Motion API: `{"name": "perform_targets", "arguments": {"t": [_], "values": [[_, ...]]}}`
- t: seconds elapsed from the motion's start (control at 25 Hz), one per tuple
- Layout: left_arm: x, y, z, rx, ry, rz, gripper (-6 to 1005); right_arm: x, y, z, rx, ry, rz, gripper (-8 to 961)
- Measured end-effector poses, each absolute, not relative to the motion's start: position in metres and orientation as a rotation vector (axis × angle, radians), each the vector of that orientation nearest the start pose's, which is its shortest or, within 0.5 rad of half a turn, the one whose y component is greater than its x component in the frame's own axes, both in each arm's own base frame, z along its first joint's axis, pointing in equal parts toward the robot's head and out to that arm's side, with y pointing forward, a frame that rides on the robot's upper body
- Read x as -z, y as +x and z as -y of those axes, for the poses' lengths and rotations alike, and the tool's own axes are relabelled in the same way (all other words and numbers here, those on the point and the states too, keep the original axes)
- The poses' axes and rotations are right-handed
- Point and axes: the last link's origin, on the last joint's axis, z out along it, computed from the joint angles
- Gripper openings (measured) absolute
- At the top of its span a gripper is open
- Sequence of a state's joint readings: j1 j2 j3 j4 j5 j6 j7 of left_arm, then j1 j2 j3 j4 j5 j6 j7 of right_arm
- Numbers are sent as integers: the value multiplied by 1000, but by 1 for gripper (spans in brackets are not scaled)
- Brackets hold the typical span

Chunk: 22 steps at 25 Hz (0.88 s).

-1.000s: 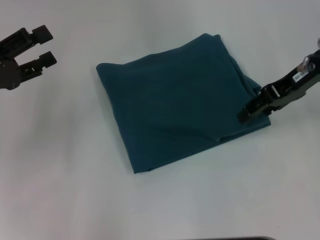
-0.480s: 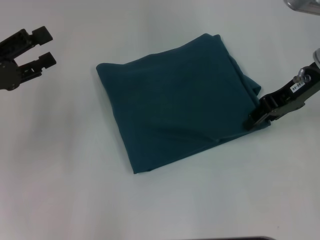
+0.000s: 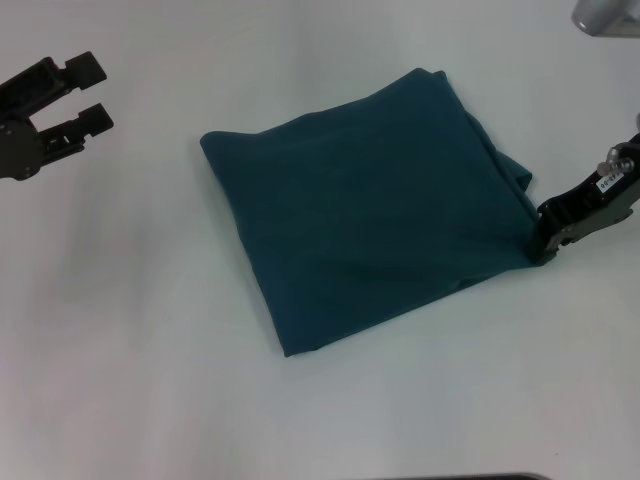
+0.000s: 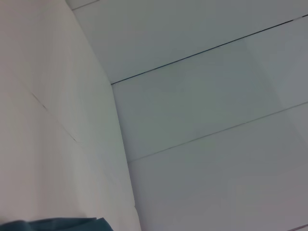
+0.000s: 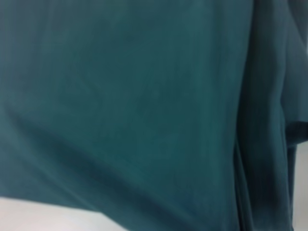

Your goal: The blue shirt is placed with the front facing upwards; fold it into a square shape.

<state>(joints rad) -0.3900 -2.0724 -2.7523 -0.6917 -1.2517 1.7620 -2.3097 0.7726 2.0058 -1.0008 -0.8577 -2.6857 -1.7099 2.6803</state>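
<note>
The blue shirt [image 3: 370,205] lies folded into a rough square on the white table [image 3: 130,330], plain teal side up, no lettering showing. At the fold's right corner, my right gripper [image 3: 546,246] is low on the table and shut on the cloth edge. Teal fabric of the shirt [image 5: 144,106] fills the right wrist view, with layered folds along one side. Far off at the table's upper left, my left gripper [image 3: 92,92] hangs open and empty. Only a sliver of the shirt [image 4: 57,224] reaches the left wrist view.
White tabletop surrounds the shirt on all sides. A grey part [image 3: 606,14] of the robot shows at the top right corner. A dark edge [image 3: 460,477] runs along the bottom of the head view.
My right gripper has moved right, holding the shirt's corner. The whole folded shirt slid a little right with it and its front fold flattened. The left arm stayed still.
</note>
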Motion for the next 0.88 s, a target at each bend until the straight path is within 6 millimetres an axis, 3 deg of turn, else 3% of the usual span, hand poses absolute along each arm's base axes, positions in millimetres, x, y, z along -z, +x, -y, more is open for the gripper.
{"name": "perform_targets", "arguments": {"t": [0.2, 0.88], "values": [[-58, -296, -290, 1335, -2040, 1913, 873, -17, 242, -360, 576, -2351, -1706, 42], [-59, -298, -289, 1339, -2030, 1911, 872, -16, 240, -364, 630, -2314, -1690, 39]]}}
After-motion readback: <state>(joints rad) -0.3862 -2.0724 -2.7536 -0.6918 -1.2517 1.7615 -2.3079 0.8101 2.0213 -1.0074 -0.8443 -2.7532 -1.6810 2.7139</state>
